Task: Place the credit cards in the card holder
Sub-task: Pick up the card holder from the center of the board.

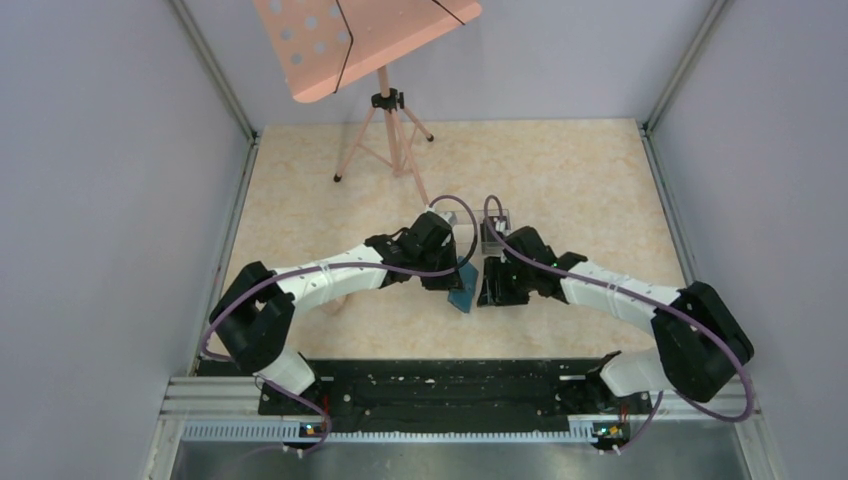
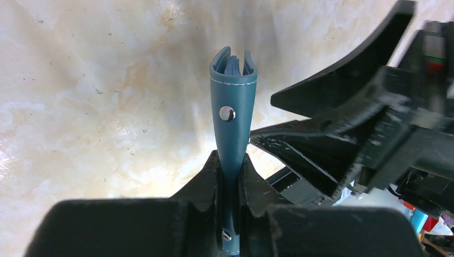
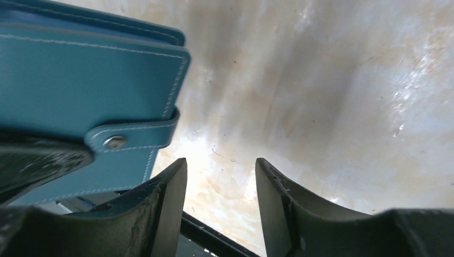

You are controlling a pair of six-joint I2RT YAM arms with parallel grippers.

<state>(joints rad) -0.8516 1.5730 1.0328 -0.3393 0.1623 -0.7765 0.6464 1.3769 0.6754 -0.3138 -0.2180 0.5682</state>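
Observation:
My left gripper (image 1: 455,282) is shut on the teal card holder (image 1: 466,291) and holds it off the table. In the left wrist view the card holder (image 2: 233,101) stands edge-on between my fingers (image 2: 207,179), folded, with its stud facing the camera. My right gripper (image 1: 494,291) is open and empty, just right of the card holder. In the right wrist view the card holder (image 3: 80,80) fills the upper left, its snap tab (image 3: 134,136) just above my left finger (image 3: 166,198). No credit cards show in any view.
A pink music stand (image 1: 365,40) on a tripod (image 1: 385,140) stands at the back left of the marbled table (image 1: 580,180). A clear plastic thing (image 1: 497,228) lies just behind the right wrist. Grey walls close in both sides.

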